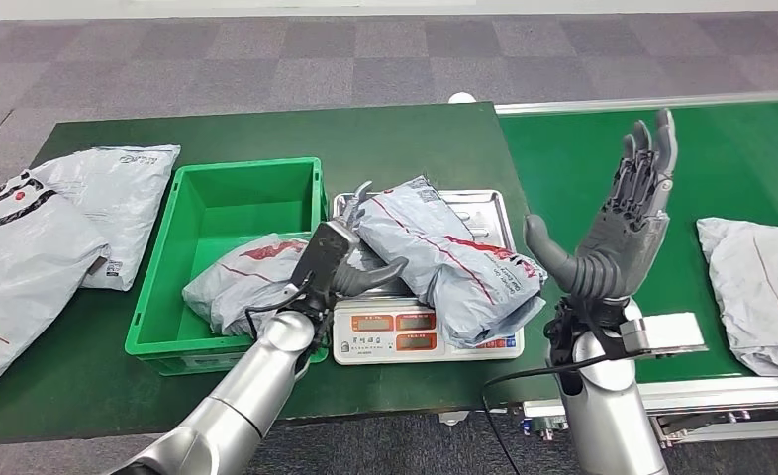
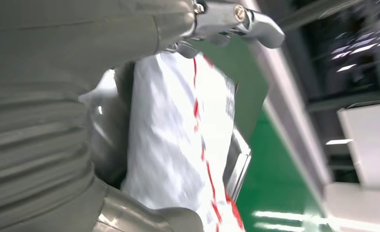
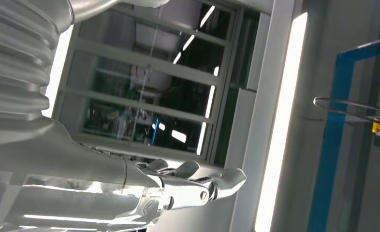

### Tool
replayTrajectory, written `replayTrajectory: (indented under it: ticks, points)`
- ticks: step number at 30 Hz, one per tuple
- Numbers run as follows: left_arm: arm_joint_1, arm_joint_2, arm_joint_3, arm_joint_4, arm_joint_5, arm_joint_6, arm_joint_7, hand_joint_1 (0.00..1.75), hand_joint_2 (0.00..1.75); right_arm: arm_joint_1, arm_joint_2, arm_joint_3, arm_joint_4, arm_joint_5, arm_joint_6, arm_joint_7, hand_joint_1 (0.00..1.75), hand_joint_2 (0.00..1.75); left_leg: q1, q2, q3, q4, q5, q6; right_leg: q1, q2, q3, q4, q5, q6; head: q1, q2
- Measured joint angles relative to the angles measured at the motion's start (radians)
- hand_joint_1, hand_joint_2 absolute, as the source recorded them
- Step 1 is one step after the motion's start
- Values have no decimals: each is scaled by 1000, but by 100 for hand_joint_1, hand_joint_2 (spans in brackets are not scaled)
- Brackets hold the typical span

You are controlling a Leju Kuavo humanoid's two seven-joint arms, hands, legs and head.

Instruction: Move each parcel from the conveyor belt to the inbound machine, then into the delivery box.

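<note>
Closest to me, my left hand [image 1: 350,259] reaches over the scale [image 1: 427,332], thumb and fingers open at the near-left edge of the grey parcel [image 1: 444,257] lying across the scale's steel tray. Right of the scale, my right hand [image 1: 623,213] stands upright and released, fingers spread, holding nothing. Left of the scale, the green box [image 1: 157,297] contains another parcel [image 1: 242,282]. Far right of the scale, a parcel [image 1: 756,287] waits on the conveyor belt [image 1: 603,148].
</note>
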Motion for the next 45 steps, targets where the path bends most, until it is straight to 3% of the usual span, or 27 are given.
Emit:
replayTrajectory:
  ticks: [9, 12, 19, 25, 30, 36, 37, 40, 41, 45]
  points:
    - [-61, -32, -97, 80, 22, 11, 39, 0, 175, -18, 3, 1, 27, -9, 10, 0, 0, 175, 0, 0, 0, 0, 0, 0, 0, 0, 0, 0, 0, 0, 0, 0]
    - [-75, -35, -141, 97, 49, 29, 123, 0, 175, -21, 6, 2, 32, -7, 14, 0, 0, 175, 0, 0, 0, 0, 0, 0, 0, 0, -1, 0, 0, 0, 0, 0]
    - [-133, -37, -468, 116, 134, 37, 375, 0, 175, -38, 27, 13, 65, 4, 19, 0, 0, 175, 0, -1, 0, 0, 0, 0, 0, 0, 0, 0, 0, 0, 0, 0]
    - [-172, -36, -717, 138, 56, 15, 456, 0, 175, -55, 40, 17, 85, -10, 58, 0, 0, 175, 0, -1, 0, 0, 0, 0, 0, -1, 0, 0, 0, 0, 0, 0]
    - [-192, -36, -831, 149, 24, -22, 473, 0, 175, -62, 49, 17, 94, 2, 78, 0, 0, 175, 0, -1, 0, 0, 0, 0, 0, -1, 0, 0, 0, 0, 0, 0]
    - [-201, -36, -863, 156, 15, 8, 492, 0, 175, -62, 58, 17, 95, 15, 83, 0, 0, 175, 0, -1, 0, 0, 0, 0, 0, 0, 0, 0, 0, 0, 0, 0]
    - [-201, -36, -864, 157, 15, 18, 497, 32, 175, -62, 59, 17, 95, 16, 83, 0, 0, 175, 0, -1, 0, 0, 0, 0, 0, 0, 0, 0, 0, 0, 0, 0]
    - [-202, -36, -867, 164, 24, 55, 501, 163, 175, -62, 63, 17, 95, 20, 82, 0, 0, 175, 0, -1, 0, 0, 0, 0, 0, 0, 0, 0, 0, 0, 0, 0]
    - [-201, -35, -867, 167, 31, 70, 496, 175, 175, -61, 64, 17, 95, 22, 82, 0, 0, 175, 0, -1, 0, 0, 0, 0, 0, 0, 0, 0, 0, 0, 0, 0]
    - [-201, -35, -867, 179, 60, 129, 463, 175, 175, -60, 70, 17, 95, 25, 81, 0, 0, 175, 0, -1, 0, 0, 0, 0, 0, 0, 0, 0, 0, 0, 0, 0]
